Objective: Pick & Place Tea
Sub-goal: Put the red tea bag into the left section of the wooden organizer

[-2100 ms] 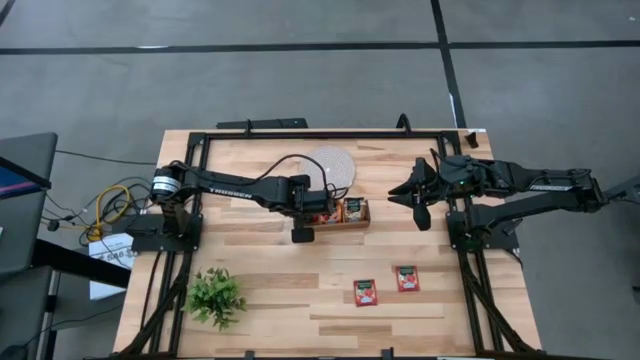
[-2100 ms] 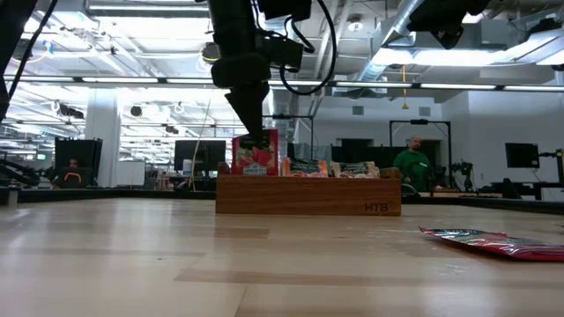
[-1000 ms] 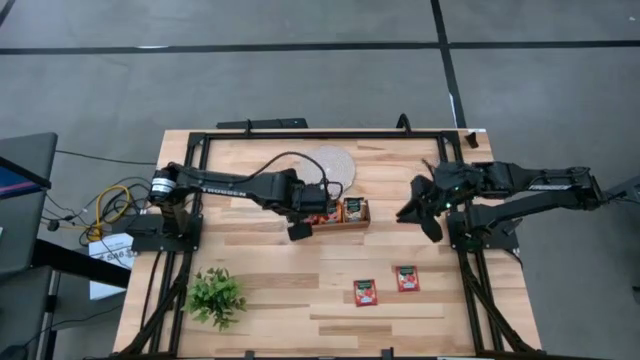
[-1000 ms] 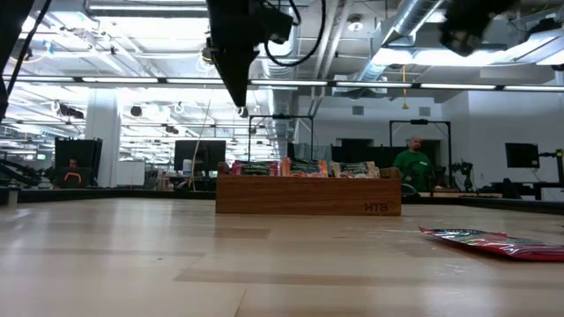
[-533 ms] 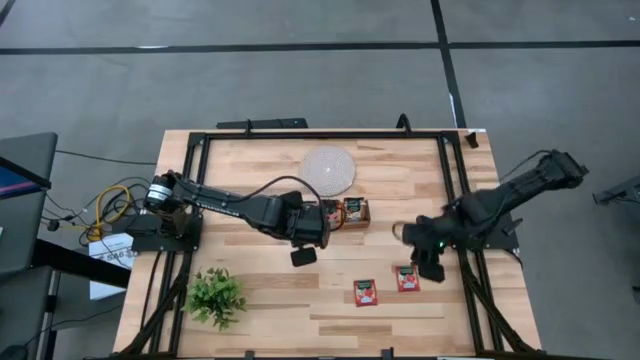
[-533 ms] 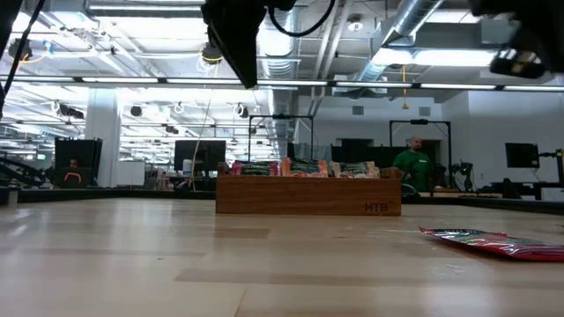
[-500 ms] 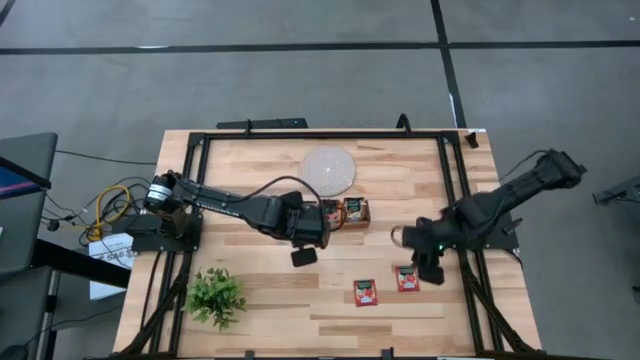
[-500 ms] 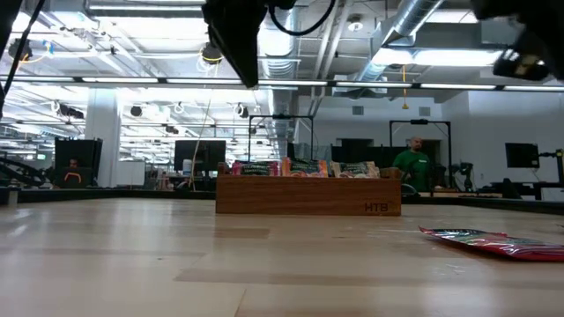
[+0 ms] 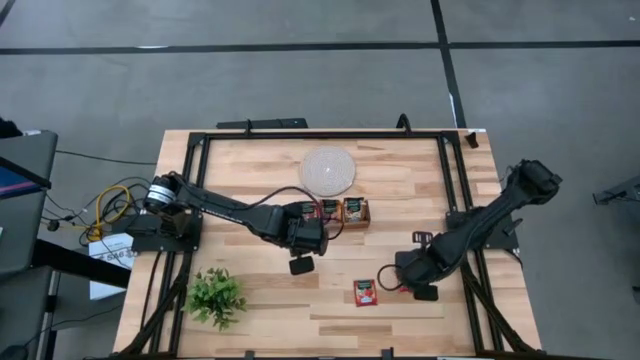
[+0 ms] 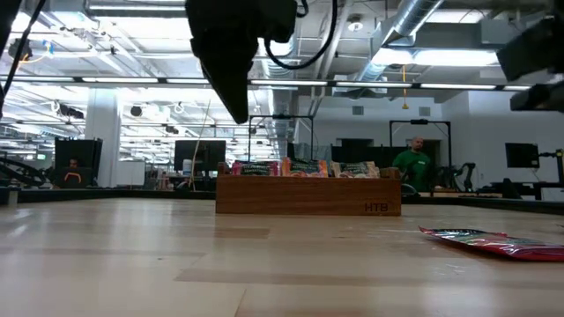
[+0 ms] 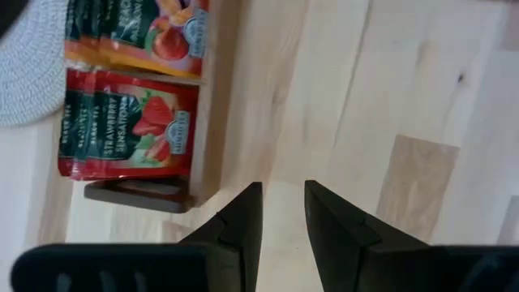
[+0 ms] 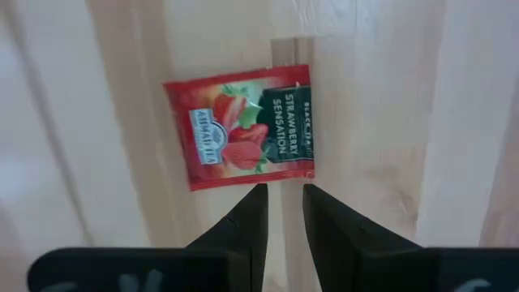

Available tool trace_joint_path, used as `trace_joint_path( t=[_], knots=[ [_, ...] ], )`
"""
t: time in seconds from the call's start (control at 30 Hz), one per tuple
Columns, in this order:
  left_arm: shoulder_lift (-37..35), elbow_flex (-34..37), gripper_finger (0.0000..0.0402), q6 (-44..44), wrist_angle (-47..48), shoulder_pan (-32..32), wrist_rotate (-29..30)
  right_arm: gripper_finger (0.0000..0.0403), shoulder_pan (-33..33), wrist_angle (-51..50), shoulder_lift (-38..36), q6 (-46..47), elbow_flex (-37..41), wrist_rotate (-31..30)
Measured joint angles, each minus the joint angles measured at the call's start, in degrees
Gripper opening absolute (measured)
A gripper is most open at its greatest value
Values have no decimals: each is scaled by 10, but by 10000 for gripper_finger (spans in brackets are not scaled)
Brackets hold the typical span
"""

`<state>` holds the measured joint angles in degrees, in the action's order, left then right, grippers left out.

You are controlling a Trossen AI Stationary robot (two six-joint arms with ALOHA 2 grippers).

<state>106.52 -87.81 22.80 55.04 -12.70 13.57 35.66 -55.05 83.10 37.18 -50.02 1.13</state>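
1. One strawberry tea sachet (image 9: pixel 366 292) lay flat on the wooden surface (image 9: pixel 250 310), in plain sight from above, near the front edge.
2. Right hand (image 12: pixel 281 212) hovered above a second strawberry sachet (image 12: pixel 240 126), fingers a narrow gap apart, pinching nothing; from above that sachet was hidden under the hand.
3. Left hand (image 11: pixel 282 212) hung over bare surface just in front of the wooden tray (image 9: pixel 345 212), fingers a narrow gap apart, empty.
4. Tray end compartment held strawberry sachets (image 11: pixel 128 135); next compartment held peach-printed sachets (image 11: pixel 138 36).
5. Round woven mat (image 9: pixel 328 171) sat just behind the tray; small potted plant (image 9: pixel 214 296) at the front left.
6. Person in green (image 10: pixel 411 164) stood in the room beyond.
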Motion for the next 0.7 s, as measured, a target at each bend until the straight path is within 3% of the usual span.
trace_joint_path(
  t=[0.2, 0.7],
  knots=[
    [0, 0, 87, 2, -6, -13, 1, 85, -1, 2, 33, -6, 10, -14],
    [0, 0, 87, 1, -6, -20, 6, 105, -5, 28, 30, -6, 36, -11]
  ],
)
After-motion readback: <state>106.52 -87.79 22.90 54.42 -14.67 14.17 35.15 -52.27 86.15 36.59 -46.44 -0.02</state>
